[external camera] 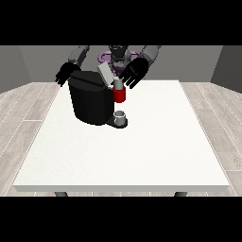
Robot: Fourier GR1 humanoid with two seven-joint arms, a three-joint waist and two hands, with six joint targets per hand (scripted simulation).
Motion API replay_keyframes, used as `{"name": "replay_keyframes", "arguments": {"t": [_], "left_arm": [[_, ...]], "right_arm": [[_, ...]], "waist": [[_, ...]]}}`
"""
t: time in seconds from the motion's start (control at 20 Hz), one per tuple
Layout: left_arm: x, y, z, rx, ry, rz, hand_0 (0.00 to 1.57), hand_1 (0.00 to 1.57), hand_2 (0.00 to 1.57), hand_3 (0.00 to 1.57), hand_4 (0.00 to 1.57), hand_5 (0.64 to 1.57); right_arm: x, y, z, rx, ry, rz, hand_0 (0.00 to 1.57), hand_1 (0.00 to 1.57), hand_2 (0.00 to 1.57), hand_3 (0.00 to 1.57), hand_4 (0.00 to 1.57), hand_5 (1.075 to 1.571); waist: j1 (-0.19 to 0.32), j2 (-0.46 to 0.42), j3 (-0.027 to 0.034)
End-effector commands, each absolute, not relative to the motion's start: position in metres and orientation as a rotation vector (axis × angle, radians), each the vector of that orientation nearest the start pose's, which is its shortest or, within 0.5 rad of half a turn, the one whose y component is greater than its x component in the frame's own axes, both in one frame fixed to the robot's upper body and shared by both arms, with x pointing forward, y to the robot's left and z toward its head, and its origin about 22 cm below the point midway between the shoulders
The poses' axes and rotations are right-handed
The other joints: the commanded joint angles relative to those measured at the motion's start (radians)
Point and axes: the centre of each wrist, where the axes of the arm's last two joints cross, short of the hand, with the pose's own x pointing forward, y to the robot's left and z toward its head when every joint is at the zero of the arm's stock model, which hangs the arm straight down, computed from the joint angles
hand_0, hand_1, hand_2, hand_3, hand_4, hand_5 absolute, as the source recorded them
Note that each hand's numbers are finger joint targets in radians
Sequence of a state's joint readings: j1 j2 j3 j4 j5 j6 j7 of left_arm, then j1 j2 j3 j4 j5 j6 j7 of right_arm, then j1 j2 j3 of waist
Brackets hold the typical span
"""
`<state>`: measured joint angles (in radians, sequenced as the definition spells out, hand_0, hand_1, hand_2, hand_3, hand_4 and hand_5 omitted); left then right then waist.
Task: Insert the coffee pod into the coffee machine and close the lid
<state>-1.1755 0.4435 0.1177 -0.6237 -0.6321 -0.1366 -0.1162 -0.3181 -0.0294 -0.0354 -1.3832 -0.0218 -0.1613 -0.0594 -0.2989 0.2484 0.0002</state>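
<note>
A black coffee machine [90, 100] stands on the white table [142, 151], left of centre. Its grey lid [106, 73] is tilted up and open. The machine's red front part [120, 95] has a small grey piece [117, 84] on top, which may be the coffee pod. The hand at the view's right [134, 72] hovers just above and to the right of that spot with its fingers spread, holding nothing I can see. The hand at the view's left [66, 73] hangs behind the machine's upper left corner, fingers relaxed.
A small grey cup [120, 116] sits on the machine's drip base under the red part. The table's near edge [123, 188] runs across the lower view. The robot's torso [116, 56] stands behind the far edge.
</note>
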Motion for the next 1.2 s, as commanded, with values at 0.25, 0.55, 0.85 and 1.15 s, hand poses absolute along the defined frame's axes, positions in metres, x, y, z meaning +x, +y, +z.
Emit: {"name": "replay_keyframes", "arguments": {"t": [0.25, 0.55, 0.85, 1.15], "left_arm": [[0.463, 0.267, 0.233, 0.720, -1.671, -0.875, 1.16, 1.16, 1.24, 1.18, 0.51, 1.571], [0.464, 0.258, 0.243, 0.666, -1.648, -0.920, 1.24, 1.24, 1.28, 1.20, 0.49, 1.571], [0.464, 0.244, 0.203, 0.679, -1.637, -0.900, 1.20, 1.20, 1.24, 1.14, 0.47, 1.571], [0.465, 0.237, 0.209, 0.704, -1.647, -0.936, 1.13, 1.13, 1.17, 1.00, 0.46, 1.571]], "right_arm": [[0.308, -0.200, 0.034, -0.053, -1.726, -0.051, 0.00, 0.00, 0.00, 0.00, 0.46, 1.571], [0.317, -0.212, 0.033, -0.058, -1.708, -0.079, 0.00, 0.00, 0.00, 0.00, 0.43, 1.571], [0.310, -0.209, 0.026, -0.071, -1.731, -0.074, 0.00, 0.00, 0.00, 0.00, 0.43, 1.571], [0.318, -0.210, 0.033, -0.082, -1.714, -0.078, 0.00, 0.00, 0.00, 0.00, 0.38, 1.571]], "waist": [[-0.008, 0.008, -0.0002], [0.021, 0.007, 0.0000], [0.013, 0.004, -0.0002], [0.018, 0.013, -0.0002]]}}
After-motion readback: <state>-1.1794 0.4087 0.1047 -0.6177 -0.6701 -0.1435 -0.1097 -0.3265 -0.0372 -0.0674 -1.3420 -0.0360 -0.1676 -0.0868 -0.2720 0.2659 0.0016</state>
